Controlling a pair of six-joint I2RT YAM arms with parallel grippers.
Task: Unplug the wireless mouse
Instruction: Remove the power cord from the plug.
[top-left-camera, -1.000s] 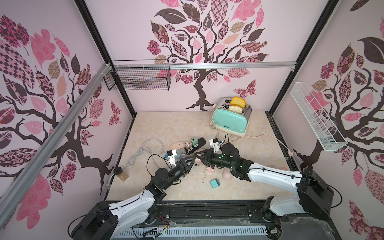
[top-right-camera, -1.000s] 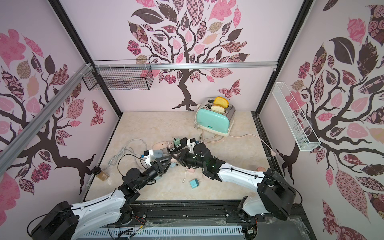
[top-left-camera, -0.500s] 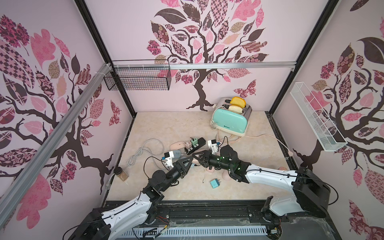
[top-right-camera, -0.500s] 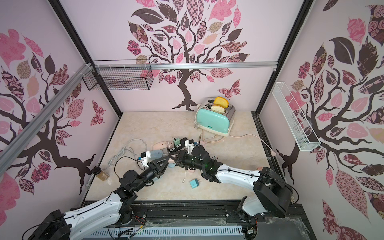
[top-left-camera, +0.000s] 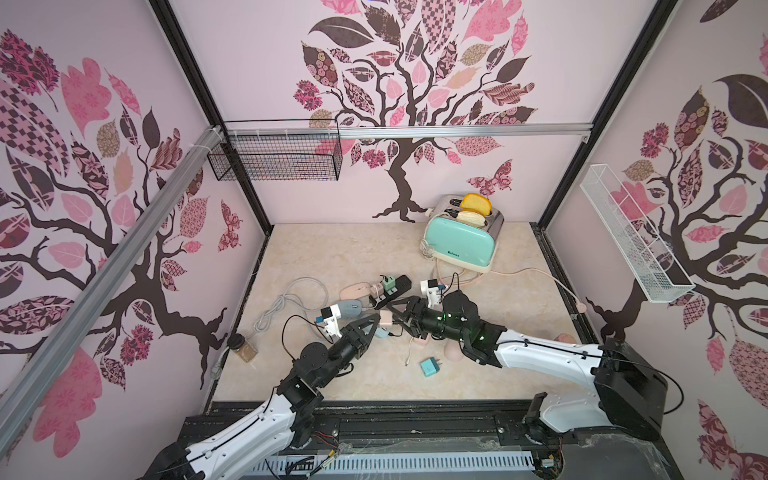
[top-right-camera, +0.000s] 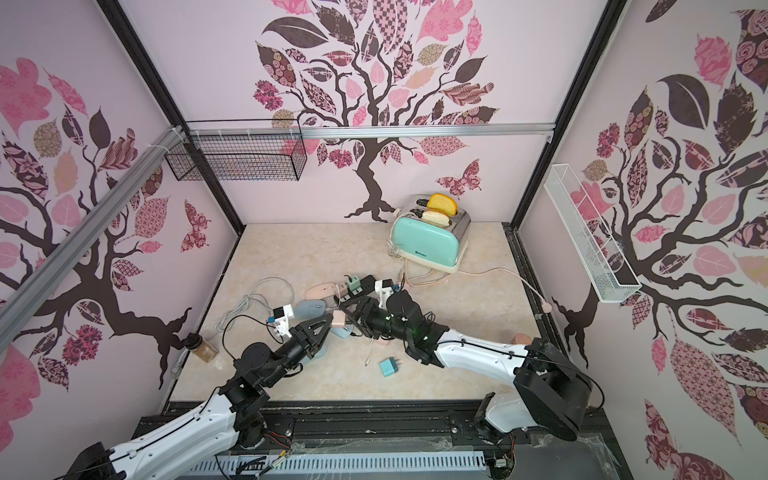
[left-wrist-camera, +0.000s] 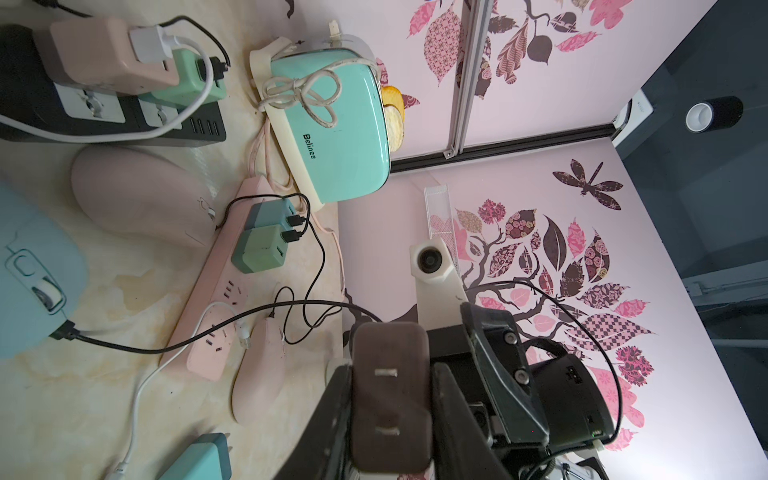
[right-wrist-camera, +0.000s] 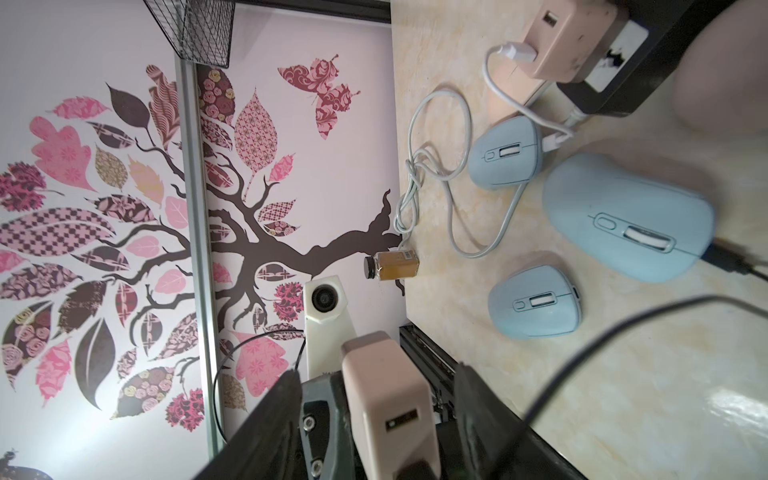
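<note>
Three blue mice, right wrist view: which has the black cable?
The largest-looking mouse, black plug in its end. The far mouse has a white cable; the third mouse none.

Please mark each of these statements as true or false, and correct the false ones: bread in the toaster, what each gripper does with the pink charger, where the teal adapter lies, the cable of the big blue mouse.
1. Two slices of bread stand in the toaster. True.
2. The left gripper grips the pink charger. True.
3. The right gripper is clamped on that charger. False: its jaws stand open around it, with a gap showing.
4. The teal adapter lies on the toaster. False: it lies on the table, nearer the front.
5. A black cable is plugged into the blue mouse. True.
</note>
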